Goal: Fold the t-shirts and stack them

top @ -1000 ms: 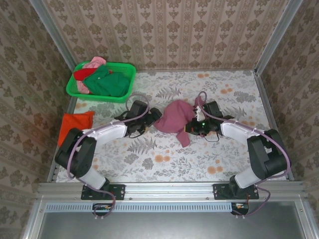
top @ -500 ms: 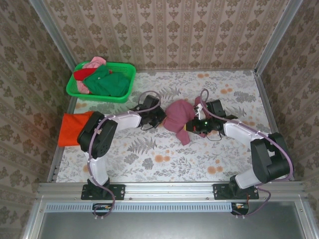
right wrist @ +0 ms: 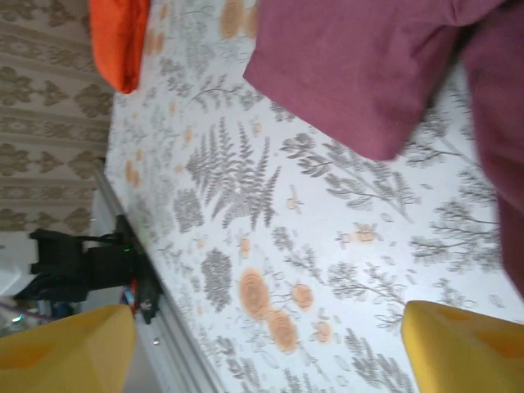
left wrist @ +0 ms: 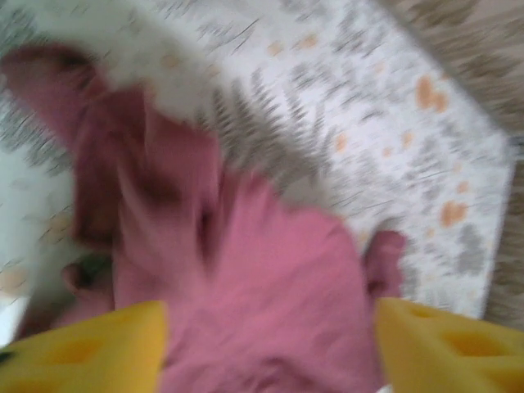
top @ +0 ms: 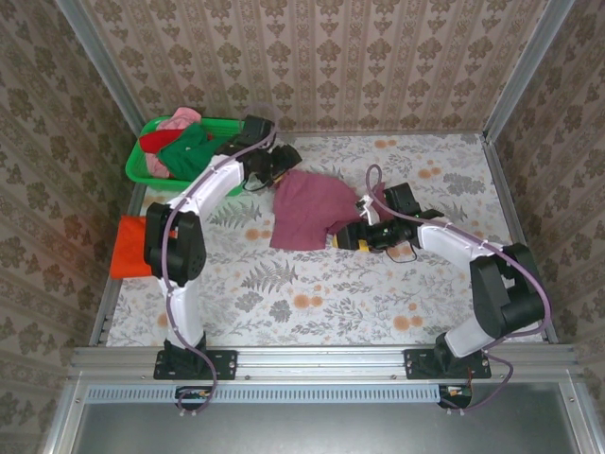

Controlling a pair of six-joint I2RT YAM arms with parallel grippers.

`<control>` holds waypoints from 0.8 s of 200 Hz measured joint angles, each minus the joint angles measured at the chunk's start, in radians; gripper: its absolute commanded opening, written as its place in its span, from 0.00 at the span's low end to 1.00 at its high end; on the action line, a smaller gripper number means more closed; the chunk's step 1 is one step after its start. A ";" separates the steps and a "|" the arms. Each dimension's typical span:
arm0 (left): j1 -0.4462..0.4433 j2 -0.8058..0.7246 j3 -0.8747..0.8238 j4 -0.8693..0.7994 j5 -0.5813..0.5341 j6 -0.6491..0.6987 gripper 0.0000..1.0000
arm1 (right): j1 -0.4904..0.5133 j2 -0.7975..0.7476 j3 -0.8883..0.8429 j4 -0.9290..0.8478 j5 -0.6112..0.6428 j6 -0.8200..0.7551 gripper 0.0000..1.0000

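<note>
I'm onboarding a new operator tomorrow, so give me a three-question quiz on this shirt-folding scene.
1. True or false: the maroon t-shirt lies on the table, outside the green basket.
2. Where is the orange-red t-shirt? A) at the table's left edge B) in the green basket C) under the maroon t-shirt
3. Fill in: the right end effector is ___, with nothing between its fingers.
Key: 1 true; 2 A; 3 open.
</note>
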 measured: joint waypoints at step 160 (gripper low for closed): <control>-0.069 0.018 -0.190 -0.083 -0.180 0.177 0.17 | -0.010 -0.101 -0.012 -0.004 0.314 0.032 0.87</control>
